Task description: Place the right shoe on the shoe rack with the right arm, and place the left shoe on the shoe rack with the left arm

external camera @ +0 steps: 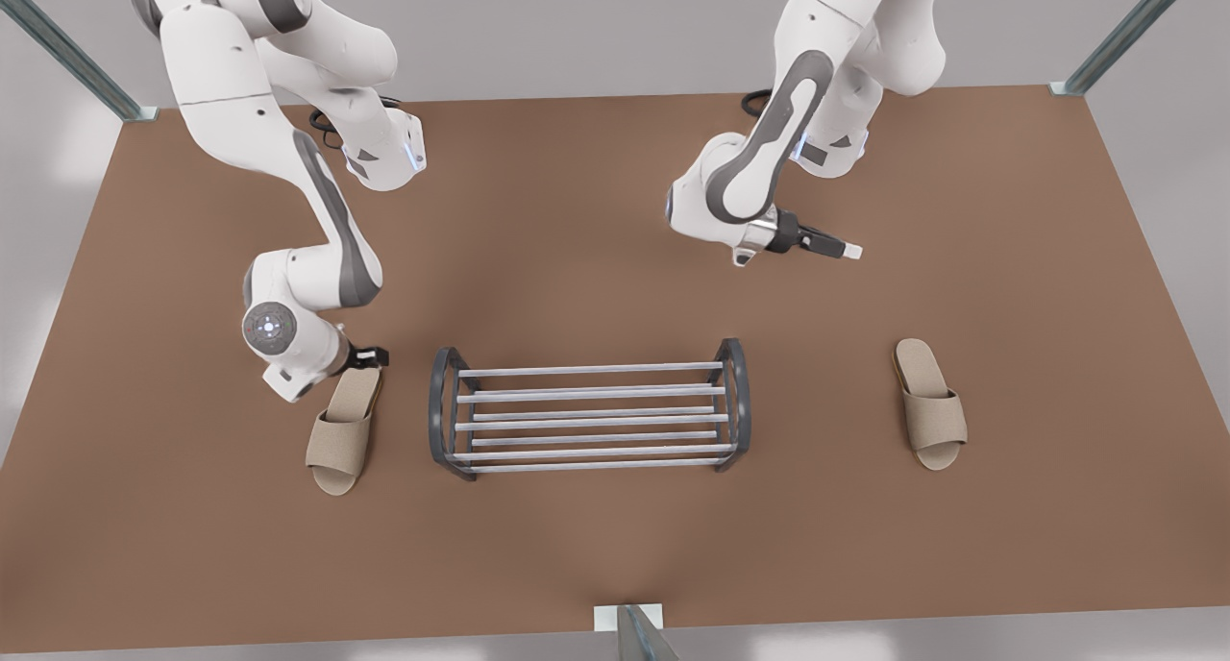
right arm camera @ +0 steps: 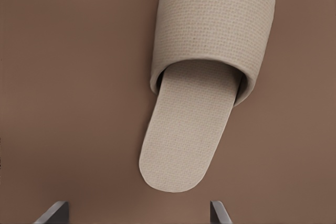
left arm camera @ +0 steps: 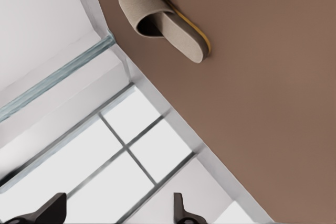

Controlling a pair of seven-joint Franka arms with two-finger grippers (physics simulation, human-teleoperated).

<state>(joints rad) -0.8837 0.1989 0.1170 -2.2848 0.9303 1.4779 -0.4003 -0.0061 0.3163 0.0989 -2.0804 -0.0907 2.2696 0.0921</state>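
**Step in hand: right-arm approach to the right shoe**

At the front view's left, the right gripper (external camera: 371,358) hung low over the heel end of the right shoe (external camera: 344,430). In the right wrist view its fingers (right arm camera: 53,212) were spread wide, with the heel just ahead of the gap and not yet between them. The shoe lay flat on the table (external camera: 577,209), just beside the rack's end frame and apart from it.

The rack (external camera: 591,392) stood mid-table with nothing on its bars.

At the front view's right, the left gripper (external camera: 850,251) waited, raised and well apart from the left shoe (external camera: 930,416). Its fingers (left arm camera: 181,211) were also spread and held nothing. The left shoe lay flat on the table, well apart from the rack's other end.

Judgement: neither shoe had been placed. The next move likely called for the right gripper to descend, straddle the heel edge or sole, and close. A lift and transfer over the rack would follow.
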